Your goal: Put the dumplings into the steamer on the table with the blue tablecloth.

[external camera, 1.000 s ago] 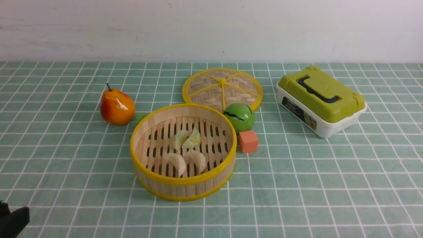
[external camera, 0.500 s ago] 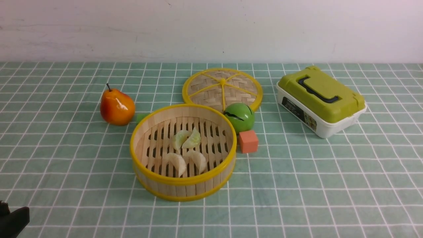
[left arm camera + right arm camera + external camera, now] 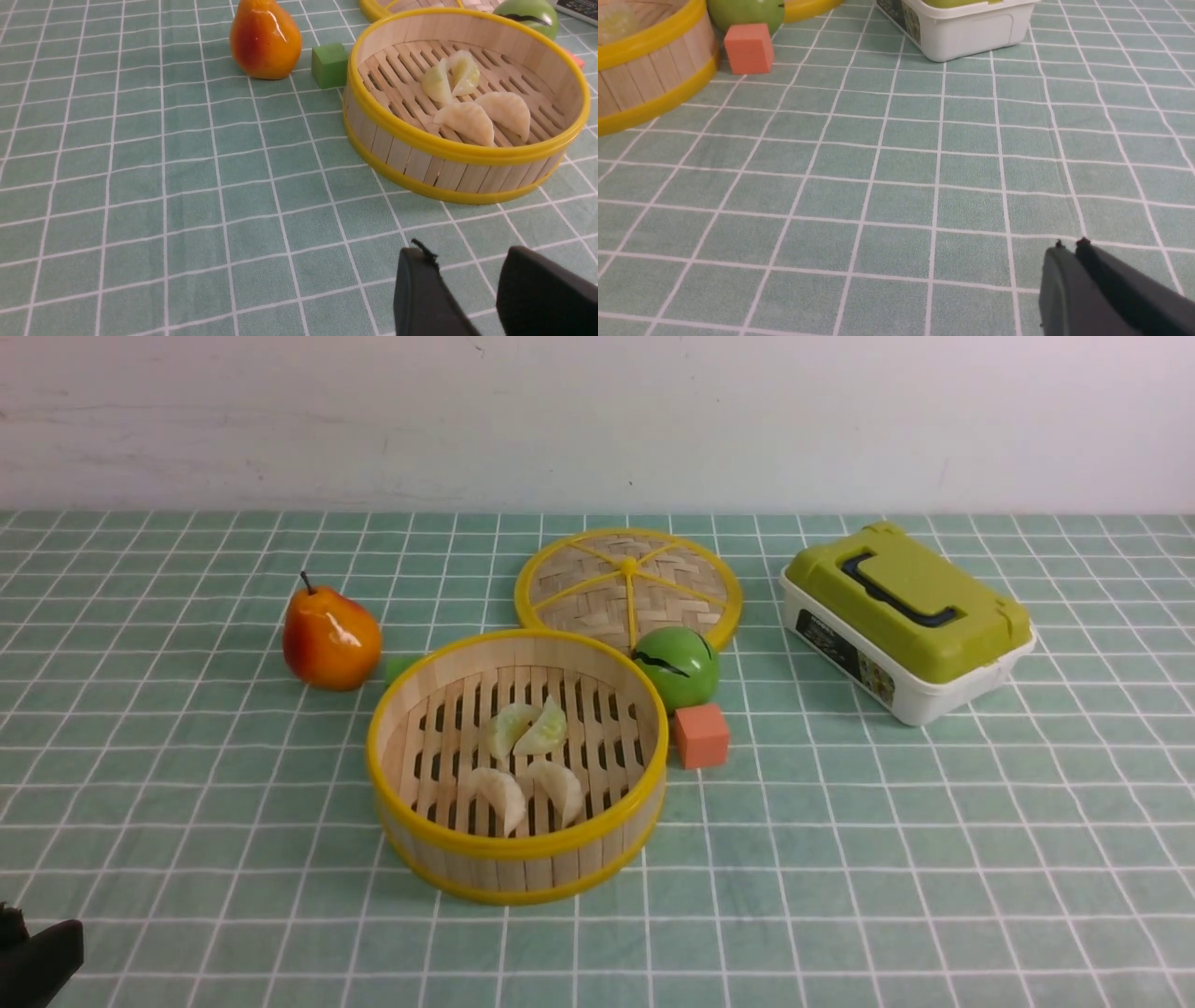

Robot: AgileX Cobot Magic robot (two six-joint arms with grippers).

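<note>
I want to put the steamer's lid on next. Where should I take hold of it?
Grip the lid by its yellow rim at the far left edge, coming from above. It lies flat on the cloth, and the green ball and steamer crowd its near edge. The flat pose may make getting under the rim hard.

Plain off-white wall at the back, a bit scuffed, well beyond the grippers, evenly lit, no harsh shadows.
</note>
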